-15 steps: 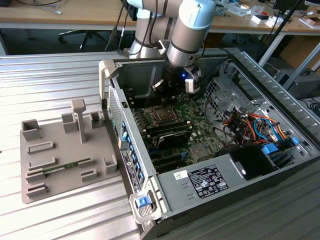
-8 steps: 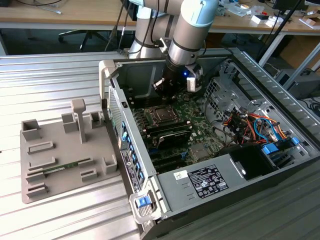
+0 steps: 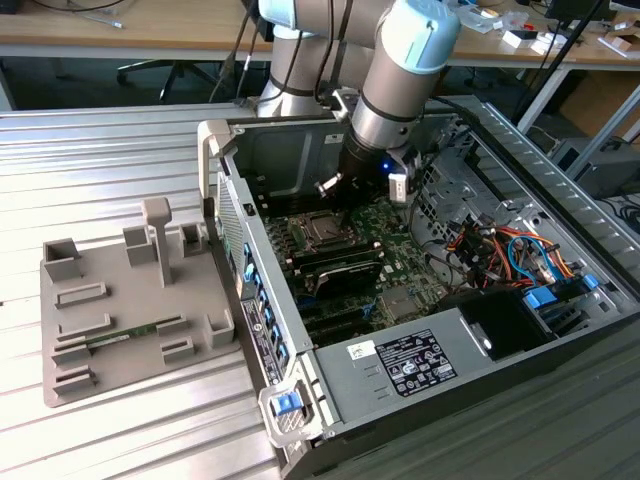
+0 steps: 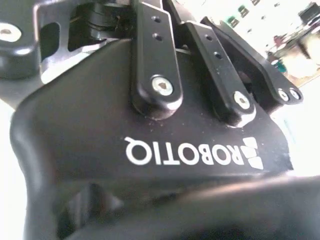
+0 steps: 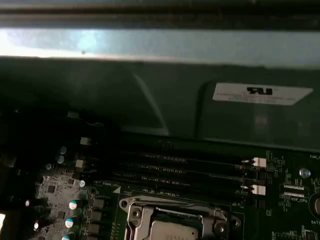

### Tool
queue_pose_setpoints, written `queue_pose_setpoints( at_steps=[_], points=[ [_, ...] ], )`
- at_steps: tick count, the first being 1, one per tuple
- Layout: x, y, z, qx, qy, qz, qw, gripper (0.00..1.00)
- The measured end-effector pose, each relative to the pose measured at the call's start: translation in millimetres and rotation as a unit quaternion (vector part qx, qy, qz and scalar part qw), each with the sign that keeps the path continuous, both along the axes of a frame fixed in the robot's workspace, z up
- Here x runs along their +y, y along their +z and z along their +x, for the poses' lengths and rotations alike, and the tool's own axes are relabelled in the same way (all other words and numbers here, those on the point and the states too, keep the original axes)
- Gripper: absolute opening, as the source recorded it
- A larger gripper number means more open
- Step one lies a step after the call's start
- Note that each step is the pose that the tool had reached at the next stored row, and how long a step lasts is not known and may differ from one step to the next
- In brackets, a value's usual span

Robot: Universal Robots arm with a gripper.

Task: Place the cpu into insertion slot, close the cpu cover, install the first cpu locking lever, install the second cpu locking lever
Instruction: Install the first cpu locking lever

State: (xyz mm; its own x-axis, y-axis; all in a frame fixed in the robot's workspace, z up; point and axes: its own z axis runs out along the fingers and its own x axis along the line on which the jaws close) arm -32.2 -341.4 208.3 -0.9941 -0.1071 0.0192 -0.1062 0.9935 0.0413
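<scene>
Grey ribbed metal table [image 3: 120,150] is carrying everything. On it, an open computer case [image 3: 500,330] is lying on its side, w/ green circuit board [image 3: 400,270] showing inside. Beside it, toward the exterior view's left, a grey fixture tray [image 3: 80,340] is sitting w/ upright posts.

Robot arm [image 3: 400,80] is reaching down into the case from the far side. Gripper [image 3: 345,195] is hanging low over the board, just beyond the socket area. Gripper body is looming close in the second wrist view [image 4: 150,150]; finger state: shut, holding nothing.

Long black memory slots [image 5: 185,172] are running between the case wall and the socket.

Insertion slot [image 3: 318,232] is sitting near the board's far end. Cpu cover [image 5: 175,210] is lying down over it as a silver frame. Cpu [image 5: 172,231] is sitting in the slot, its grey metal top showing through the cover's opening. Locking levers: position unclear.
</scene>
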Motion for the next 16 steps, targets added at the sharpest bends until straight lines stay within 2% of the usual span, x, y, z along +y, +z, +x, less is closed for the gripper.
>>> queue_pose_setpoints(
  at_steps=[2, 4, 6, 10, 13, 16],
  points=[
    [-7.4, -0.1, 0.5, 0.0004, 0.0, 0.0, 1.0, 0.1],
    [-12.3, 0.0, 0.7, 0.0005, 0.0, -0.0006, 1.0, 0.1],
    [-14.8, 3.3, 0.7, 0.0005, 0.0, -0.0011, 1.0, 0.1],
    [-15.1, 17.3, 0.7, 0.0004, 0.0, -0.0011, 1.0, 0.1],
    [-15.1, 31.0, 0.7, 0.0005, 0.0, -0.0011, 1.0, 0.1],
    [-15.1, 31.8, 0.7, 0.0003, 0.0, -0.0009, 1.0, 0.1]
  ],
)
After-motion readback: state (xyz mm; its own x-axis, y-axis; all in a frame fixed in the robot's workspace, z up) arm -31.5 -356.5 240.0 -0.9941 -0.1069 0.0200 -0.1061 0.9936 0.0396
